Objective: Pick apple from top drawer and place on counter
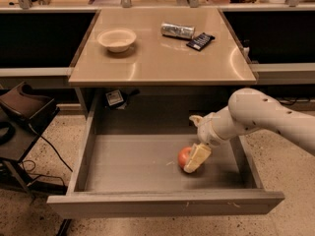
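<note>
The top drawer [133,163] is pulled wide open below the counter [157,63]. The red-orange apple [184,156] lies on the drawer's grey floor, right of the middle. My gripper [196,158] reaches down into the drawer from the right on a white arm. It sits tight against the apple's right side and hides part of it. The apple rests on the drawer floor.
On the counter stand a pale bowl [117,38], a lying silver can [177,30] and a dark snack packet [200,41]. A small tag [114,98] hangs under the counter at the drawer's back left. Black gear [19,107] with cables stands on the floor to the left.
</note>
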`<state>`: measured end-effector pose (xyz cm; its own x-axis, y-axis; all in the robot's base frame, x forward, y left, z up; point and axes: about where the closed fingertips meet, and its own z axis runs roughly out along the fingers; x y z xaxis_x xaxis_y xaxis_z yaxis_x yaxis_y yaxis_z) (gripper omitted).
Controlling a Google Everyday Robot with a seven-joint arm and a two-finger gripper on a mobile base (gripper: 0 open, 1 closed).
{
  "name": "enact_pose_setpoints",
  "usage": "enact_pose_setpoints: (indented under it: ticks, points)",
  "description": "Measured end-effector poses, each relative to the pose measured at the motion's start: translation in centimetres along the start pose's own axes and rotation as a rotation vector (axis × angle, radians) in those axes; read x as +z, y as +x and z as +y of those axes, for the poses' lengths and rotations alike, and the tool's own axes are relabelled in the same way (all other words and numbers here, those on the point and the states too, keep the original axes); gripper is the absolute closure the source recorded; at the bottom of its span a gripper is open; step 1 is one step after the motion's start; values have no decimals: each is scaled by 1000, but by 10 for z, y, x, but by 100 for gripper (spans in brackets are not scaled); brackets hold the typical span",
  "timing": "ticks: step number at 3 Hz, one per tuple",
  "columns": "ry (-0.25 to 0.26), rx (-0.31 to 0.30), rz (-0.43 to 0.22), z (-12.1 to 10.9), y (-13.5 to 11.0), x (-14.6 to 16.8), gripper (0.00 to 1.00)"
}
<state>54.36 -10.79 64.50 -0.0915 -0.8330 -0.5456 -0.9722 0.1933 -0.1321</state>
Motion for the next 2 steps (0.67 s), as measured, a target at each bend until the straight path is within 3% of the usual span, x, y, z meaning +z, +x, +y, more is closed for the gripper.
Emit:
enact_pose_setpoints:
  ticks: [1, 2]
  points:
    - [18, 68, -11, 15, 29, -5, 0]
    - [20, 72, -10, 15, 31, -6, 0]
